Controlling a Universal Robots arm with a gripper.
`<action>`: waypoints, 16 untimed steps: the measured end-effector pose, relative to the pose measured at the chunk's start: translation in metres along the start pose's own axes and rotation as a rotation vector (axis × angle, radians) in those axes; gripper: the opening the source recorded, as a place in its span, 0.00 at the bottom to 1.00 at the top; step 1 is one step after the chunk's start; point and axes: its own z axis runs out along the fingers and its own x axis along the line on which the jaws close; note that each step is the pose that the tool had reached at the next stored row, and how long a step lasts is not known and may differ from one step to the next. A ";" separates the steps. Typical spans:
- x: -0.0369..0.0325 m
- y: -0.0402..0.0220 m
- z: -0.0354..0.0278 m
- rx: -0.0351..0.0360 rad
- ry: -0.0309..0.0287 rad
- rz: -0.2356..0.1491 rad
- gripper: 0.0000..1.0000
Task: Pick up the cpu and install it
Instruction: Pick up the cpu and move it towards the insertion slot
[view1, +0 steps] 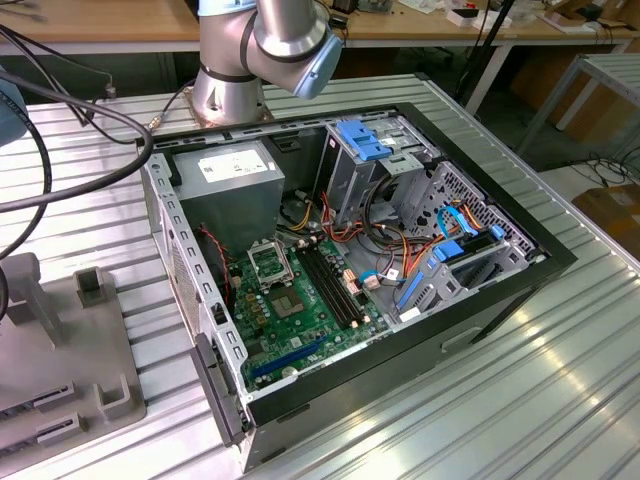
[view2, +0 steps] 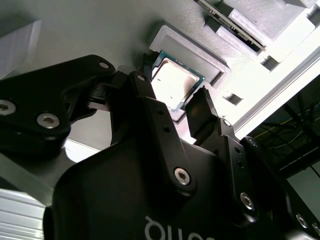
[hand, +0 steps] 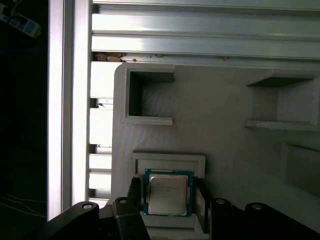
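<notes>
1. Exterior view: the grey tray sits on the slatted table, over on the exterior view's left. Just beside the tray, towards the exterior view's right, is the open case, lying on its side with the green board facing up. The silver socket on that board is just an empty frame, so nothing's installed yet, and it's well apart from the tray. The arm rises from the table beyond the tray, by the case's far corner.

2. Second wrist view: the gripper hangs right over the tray. The cpu lies flat in a raised nest on the tray, silver top up with the green rim showing around it. The black fingers are spread, one on each side of the cpu, down low next to the nest. Looks released to me, not pinching anything. There's a dark sliver of gap between the chip and the nearer finger.

3. First wrist view: the cpu sits square in its nest, close to one edge of the tray. The gripper straddles it, with a finger just beside each side edge of the chip and a thin strip of grey between them. So it's still unclamped, with the chip resting on the tray. Further in on the tray there's a square pocket with one side open, and more walled pockets across from it. The table's slats run past the tray's far side.
</notes>
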 end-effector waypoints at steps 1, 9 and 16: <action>0.0000 0.0000 0.0000 0.0000 0.0000 0.000 0.54; 0.0001 0.0000 -0.0017 0.0001 0.0002 0.000 0.47; 0.0001 0.0000 -0.0065 -0.0001 -0.0001 0.000 0.47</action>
